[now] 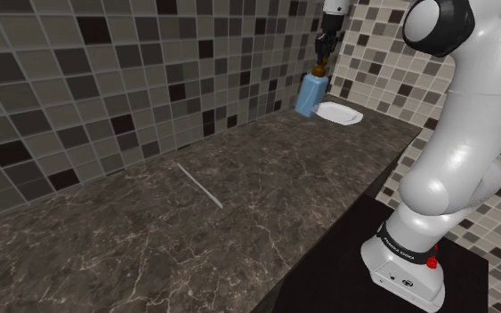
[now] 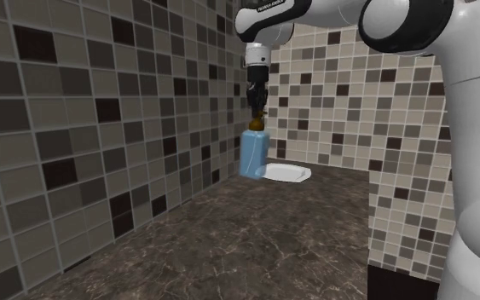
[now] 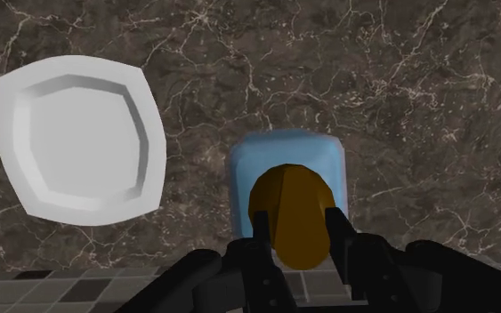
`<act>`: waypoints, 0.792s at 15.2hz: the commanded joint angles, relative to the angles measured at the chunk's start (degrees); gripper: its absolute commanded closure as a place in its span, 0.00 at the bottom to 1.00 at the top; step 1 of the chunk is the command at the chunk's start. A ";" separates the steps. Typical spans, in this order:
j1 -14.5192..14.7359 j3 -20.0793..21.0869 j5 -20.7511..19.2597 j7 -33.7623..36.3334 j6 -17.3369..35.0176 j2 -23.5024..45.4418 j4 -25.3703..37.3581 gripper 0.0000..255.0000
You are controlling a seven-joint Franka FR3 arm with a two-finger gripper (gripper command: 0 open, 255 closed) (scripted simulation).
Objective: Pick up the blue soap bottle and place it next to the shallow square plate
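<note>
Dark marble counter runs diag. across the shoulder view, tiled walls behind. The white Franka arm takes the right side, reaching to the upper centre. In the far corner, upper right of centre, lies the shallow white square plate. The blue soap bottle stands upright just beside it, on its left in that view, apart from it. The black gripper stands vertical over the bottle, jaws clamped on its amber cap. Whether the base rests on the counter or hangs just above it: can't tell. Risk: the grip is on the rounded cap only, so the body below may swing or slip free. Letting go too high could tip it onto the plate.
</note>
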 commanded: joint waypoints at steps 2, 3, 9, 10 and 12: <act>-2.67 -1.39 0.51 -4.04 -0.61 0.71 1.28 1.00; -3.59 -1.80 0.73 -5.32 -0.80 1.18 1.92 1.00; -4.73 -2.42 0.88 -7.26 2.38 1.09 -1.38 1.00; -4.67 -2.41 0.84 -7.25 3.24 0.91 -2.42 1.00; -4.57 -2.39 0.77 -7.23 4.92 0.60 -4.41 1.00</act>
